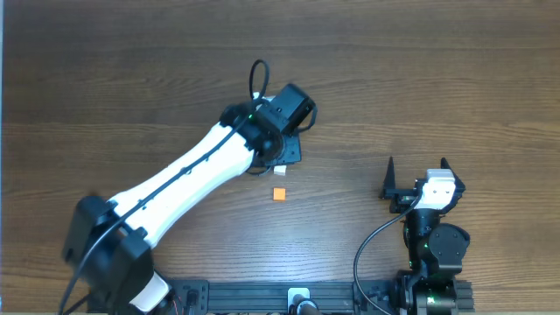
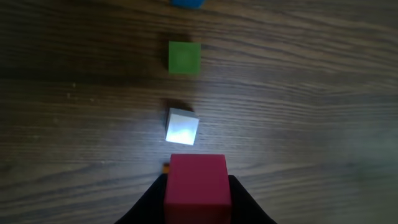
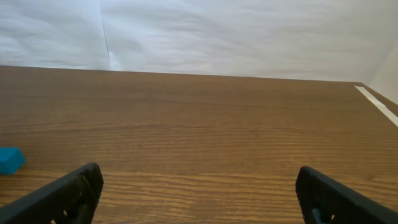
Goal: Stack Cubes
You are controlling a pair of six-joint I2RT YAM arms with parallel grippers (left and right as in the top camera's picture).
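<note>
Gripping red cube (image 2: 197,180) w/ white cube (image 2: 182,126) nr.

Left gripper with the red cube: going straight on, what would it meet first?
Probably the white cube, just beyond the red cube in the left gripper; the green cube lies farther on. Depth is unclear.

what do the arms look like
Left arm: long white link, black joints, a black cable along it, blue lights at the wrist. Right arm: black, with a white block behind its end effector, whose fingers are black and pointed. The left end effector is black too.
</note>
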